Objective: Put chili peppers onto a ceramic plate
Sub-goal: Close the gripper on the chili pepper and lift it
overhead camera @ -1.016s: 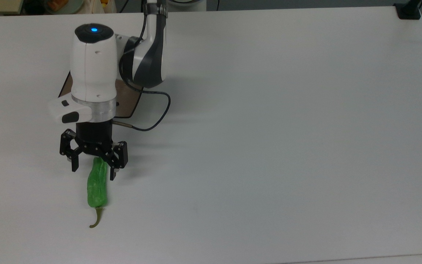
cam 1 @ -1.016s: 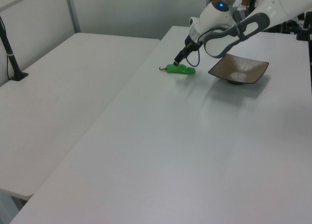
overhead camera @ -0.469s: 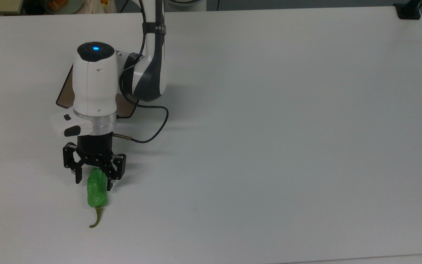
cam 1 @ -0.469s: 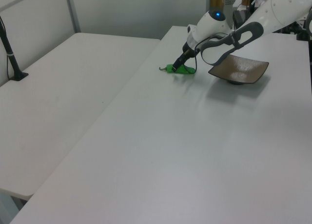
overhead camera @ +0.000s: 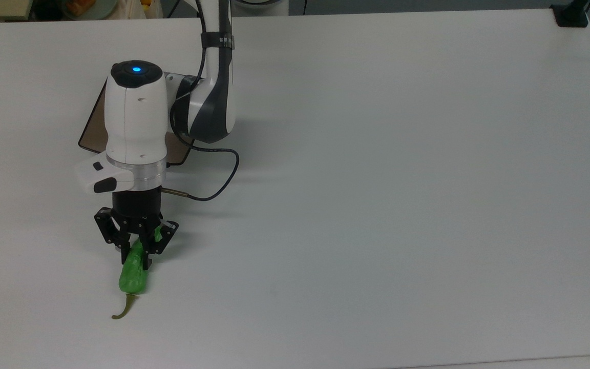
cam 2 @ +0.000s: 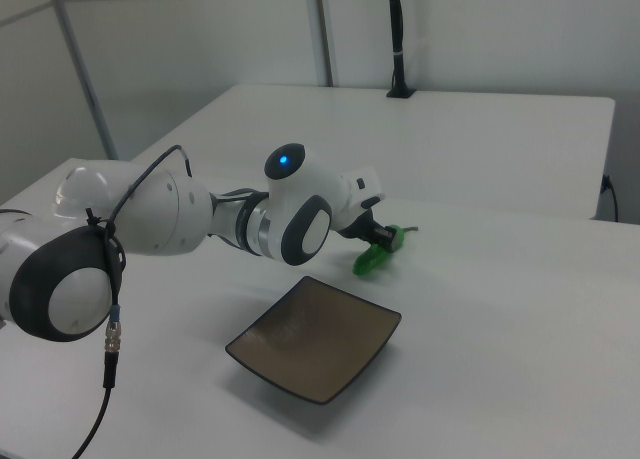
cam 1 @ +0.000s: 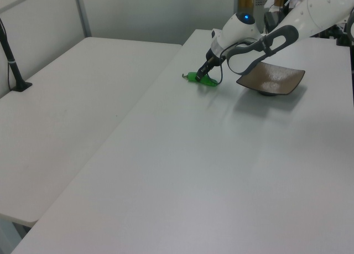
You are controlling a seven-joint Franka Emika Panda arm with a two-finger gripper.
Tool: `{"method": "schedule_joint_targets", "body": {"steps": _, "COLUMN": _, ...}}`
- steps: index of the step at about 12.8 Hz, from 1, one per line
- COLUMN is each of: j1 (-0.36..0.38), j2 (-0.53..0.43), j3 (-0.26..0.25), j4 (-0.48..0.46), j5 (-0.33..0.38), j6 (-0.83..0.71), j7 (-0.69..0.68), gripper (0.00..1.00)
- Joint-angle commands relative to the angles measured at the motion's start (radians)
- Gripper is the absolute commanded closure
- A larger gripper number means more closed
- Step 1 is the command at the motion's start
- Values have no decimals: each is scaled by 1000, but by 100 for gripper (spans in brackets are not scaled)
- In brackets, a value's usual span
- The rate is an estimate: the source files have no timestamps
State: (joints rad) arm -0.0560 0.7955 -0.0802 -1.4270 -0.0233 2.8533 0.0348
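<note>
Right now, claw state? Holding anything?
Claw: closed on the green chili pepper, around its body; the ceramic plate is empty.

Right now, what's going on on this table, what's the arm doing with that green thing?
The robot arm's pincer is shut on the green chili pepper, gripping it around the body. In the top view the stem end looks to be at the white table, and the pepper appears slightly tilted in the left view. The square brown ceramic plate sits empty, close by, so the pepper has not been placed yet.
</note>
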Motion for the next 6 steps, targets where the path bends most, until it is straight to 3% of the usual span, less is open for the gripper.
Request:
{"method": "schedule_joint_targets", "body": {"steps": 1, "j1": -10, "j2": -41, "j3": 13, "j4": -7, "j5": -21, "j6": -2, "j7": 11, "gripper": 92}}
{"method": "schedule_joint_targets", "body": {"steps": 4, "j1": -16, "j2": -126, "j3": 13, "j4": -70, "j5": -20, "j6": -64, "j7": 8, "gripper": 92}}
{"method": "schedule_joint_targets", "body": {"steps": 6, "j1": -19, "j2": -185, "j3": 13, "j4": -78, "j5": -17, "j6": -197, "j7": -30, "gripper": 92}}
